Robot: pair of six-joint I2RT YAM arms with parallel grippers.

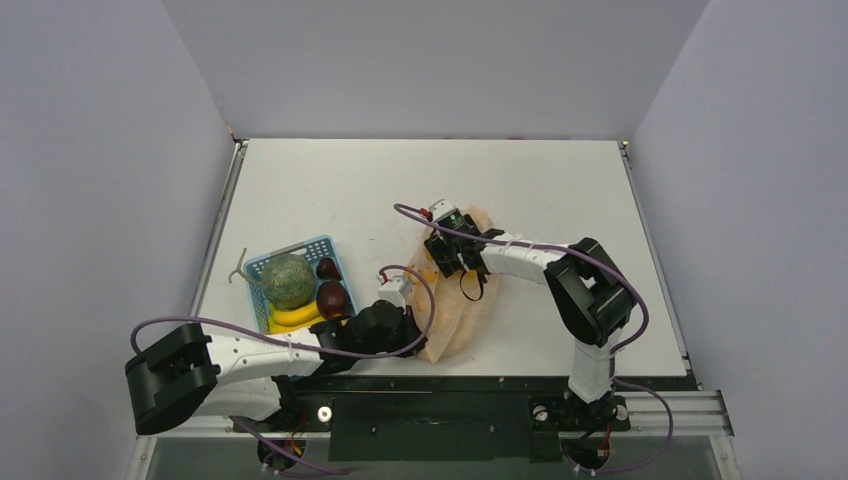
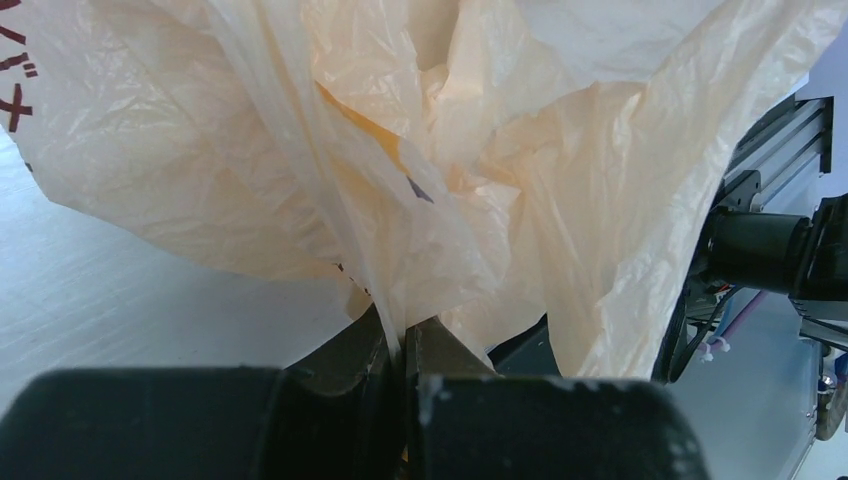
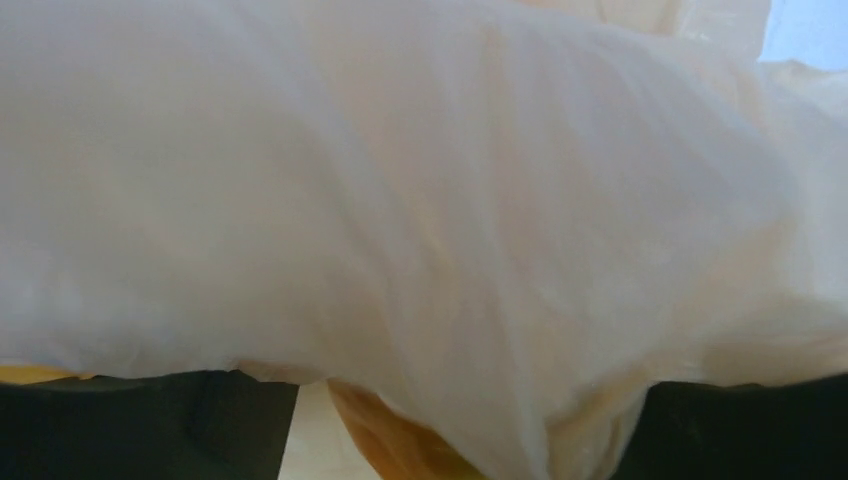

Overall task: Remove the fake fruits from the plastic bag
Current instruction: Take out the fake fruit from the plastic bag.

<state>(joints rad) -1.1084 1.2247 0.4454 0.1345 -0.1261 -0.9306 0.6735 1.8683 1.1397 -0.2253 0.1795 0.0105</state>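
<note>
The plastic bag (image 1: 462,305), pale peach and crinkly, lies near the front middle of the table between my two grippers. My left gripper (image 1: 410,322) is at its near left side, and in the left wrist view it (image 2: 405,340) is shut on a pinched fold of the bag (image 2: 470,180). My right gripper (image 1: 447,262) is on the bag's far end. In the right wrist view its fingers (image 3: 150,425) stand wide apart with the bag (image 3: 420,200) draped over them. An orange-yellow shape (image 3: 395,440) shows between them under the plastic. No other fruit in the bag shows.
A blue mesh basket (image 1: 318,245) stands left of the bag with a green melon (image 1: 288,281), yellow bananas (image 1: 295,317) and two dark fruits (image 1: 332,298). The metal rail (image 1: 660,410) runs along the table's near edge.
</note>
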